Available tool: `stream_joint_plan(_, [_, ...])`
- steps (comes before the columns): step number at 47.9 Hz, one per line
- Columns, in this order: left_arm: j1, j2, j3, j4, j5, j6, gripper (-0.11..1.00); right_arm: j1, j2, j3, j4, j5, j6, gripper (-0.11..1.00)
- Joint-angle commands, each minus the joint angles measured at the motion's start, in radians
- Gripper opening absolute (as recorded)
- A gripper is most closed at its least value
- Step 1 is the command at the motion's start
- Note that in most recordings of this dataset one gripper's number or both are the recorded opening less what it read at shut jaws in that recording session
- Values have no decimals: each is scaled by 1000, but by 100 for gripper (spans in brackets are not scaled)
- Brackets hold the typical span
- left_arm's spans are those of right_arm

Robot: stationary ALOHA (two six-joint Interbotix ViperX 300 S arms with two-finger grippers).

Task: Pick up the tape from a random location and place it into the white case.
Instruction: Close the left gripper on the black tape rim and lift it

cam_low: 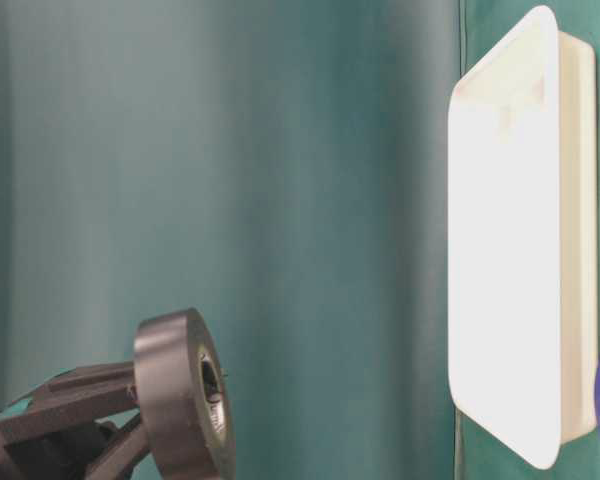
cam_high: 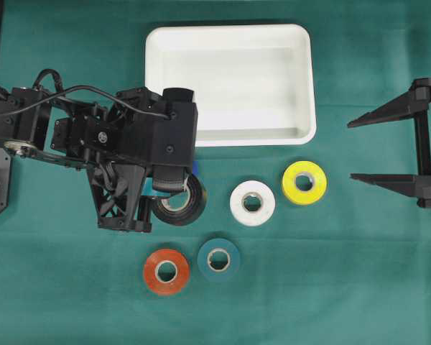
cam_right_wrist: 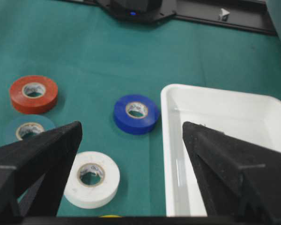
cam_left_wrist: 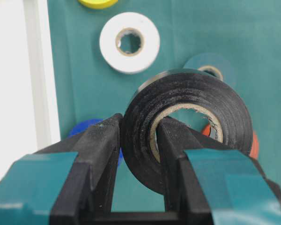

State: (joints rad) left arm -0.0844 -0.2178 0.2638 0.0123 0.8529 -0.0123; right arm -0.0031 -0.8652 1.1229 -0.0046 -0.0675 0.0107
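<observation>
While the left gripper (cam_left_wrist: pixel 138 140) is clamped through the wall of the black tape roll (cam_left_wrist: pixel 187 126), the roll stands on edge beyond its fingertips, hole facing sideways. The white case (cam_high: pixel 230 83) lies just ahead. The right gripper (cam_high: pixel 373 151) gapes wide.

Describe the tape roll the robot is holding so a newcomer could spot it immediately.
Start at the white case on the green cloth. Just below its left corner, the left hand pinches a black tape roll, one finger through its core. It is the only black roll, and the only one held upright.
</observation>
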Motion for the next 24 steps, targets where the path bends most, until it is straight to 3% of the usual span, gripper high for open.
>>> stream_joint_plan(1, [-2, -29, -23, 2, -3, -2, 18, 0, 2, -21, 2, -3, 2, 90])
stream_joint_plan(15, [17, -29, -21, 2, -2, 0, 18, 0, 3, -23, -2, -3, -2, 91])
stream_joint_plan(24, [78, -31, -12, 2, -2, 0, 18, 0, 3, -23, -2, 5, -2, 90])
